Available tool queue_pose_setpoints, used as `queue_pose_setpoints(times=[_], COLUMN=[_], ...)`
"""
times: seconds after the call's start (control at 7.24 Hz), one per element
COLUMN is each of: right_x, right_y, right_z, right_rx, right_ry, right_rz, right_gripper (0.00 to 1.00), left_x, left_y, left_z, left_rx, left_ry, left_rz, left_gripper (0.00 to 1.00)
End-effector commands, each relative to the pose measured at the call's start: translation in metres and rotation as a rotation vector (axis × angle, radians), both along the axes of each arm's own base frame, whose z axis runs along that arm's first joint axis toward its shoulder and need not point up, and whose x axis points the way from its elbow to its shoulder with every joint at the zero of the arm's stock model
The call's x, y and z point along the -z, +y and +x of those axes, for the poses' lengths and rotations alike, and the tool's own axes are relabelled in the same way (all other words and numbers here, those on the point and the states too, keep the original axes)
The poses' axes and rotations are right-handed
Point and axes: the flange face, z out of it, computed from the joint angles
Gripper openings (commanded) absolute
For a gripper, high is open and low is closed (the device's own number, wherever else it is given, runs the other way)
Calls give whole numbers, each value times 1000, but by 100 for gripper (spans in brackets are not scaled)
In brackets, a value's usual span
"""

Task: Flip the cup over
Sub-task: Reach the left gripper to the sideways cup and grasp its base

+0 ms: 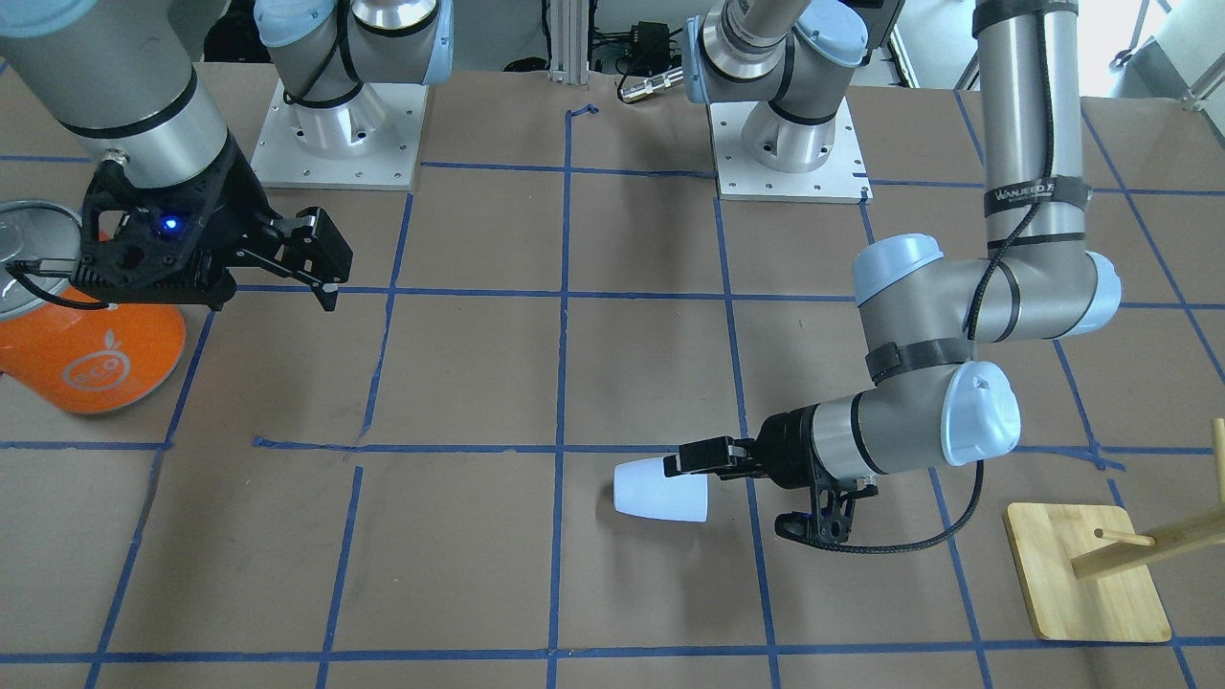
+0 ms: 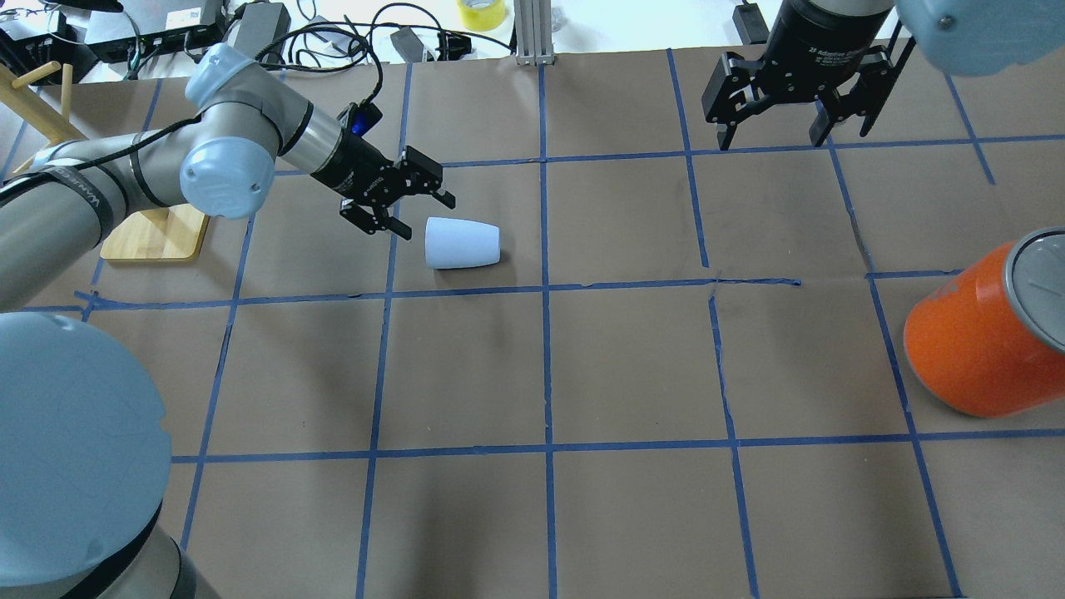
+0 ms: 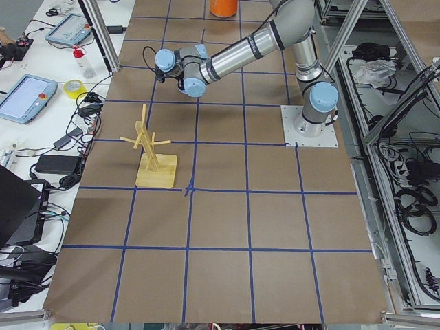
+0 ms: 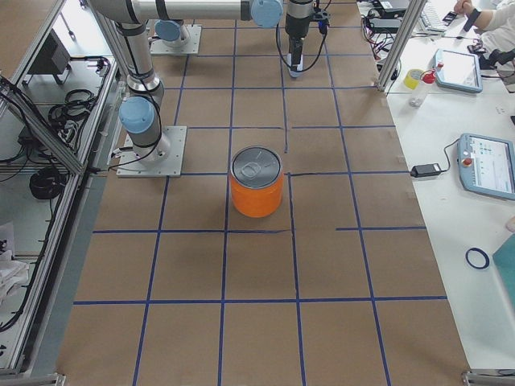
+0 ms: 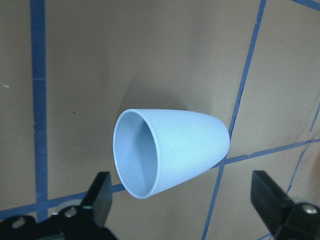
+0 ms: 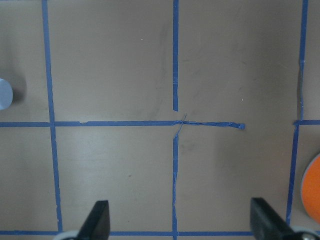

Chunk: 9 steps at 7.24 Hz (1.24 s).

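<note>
Cup (image 2: 462, 244) on its side, left of centre in the upper half of the overhead view and low in the middle of the front-facing view (image 1: 660, 491), lying on the table (image 2: 632, 374) just left of the central line of blue tape (image 2: 545, 366). It is a small, plain, pale blue-grey tumbler, matte and smooth, with no handle, tapering from a wide rim to a rounded base. The open mouth points at the left gripper (image 2: 427, 218) and the base points away from it. The left arm comes in from the left edge of the overhead view, elbow bent, its wrist slanting steeply down towards the right. In the left wrist view the black fingers (image 5: 100, 192) stand wide apart at the bottom corners, one either side of the mouth, with brown paper showing between them and the rim; they hold nothing. From across the table the left gripper (image 1: 675, 466) sits right by the rim. The right gripper (image 2: 772, 137) hangs at the upper right of the overhead view, pointing down, fingers spread wide and empty above the paper. Below it, at the right edge, stands a large orange can (image 2: 973, 341) with a dull silver lid. A pale wooden peg stand (image 2: 158, 237) on a flat board sits at the left edge behind the left arm. Both arms are brushed silver tube with pale blue joint caps, and the table is covered in creased brown paper under a blue grid.
</note>
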Motion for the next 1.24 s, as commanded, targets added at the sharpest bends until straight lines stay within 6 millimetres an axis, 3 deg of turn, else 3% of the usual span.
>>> queue_pose_setpoints(times=[0.0, 0.14, 0.28, 0.55, 0.83, 1.11], right_x=[1, 1, 7, 21, 19, 18], right_y=[0, 0, 3, 9, 11, 11], right_z=[0, 0, 0, 0, -3, -6], right_rx=[5, 5, 5, 6, 1, 4], right_ry=[0, 2, 2, 4, 27, 47], right_rz=[2, 2, 15, 38, 39, 36], right_gripper=[100, 100, 100, 100, 100, 100], left_x=[25, 22, 17, 5, -34, -77], left_y=[3, -1, -4, -6, -18, -45], left_z=[-4, -12, -17, -17, -15, 22], left_rx=[20, -21, -59, -133, -233, -229], left_ry=[59, 163, 250, 241, 183, -244], left_rz=[9, 12, 18, 76, 64, -40], left_gripper=[60, 9, 0, 0, 0, 0])
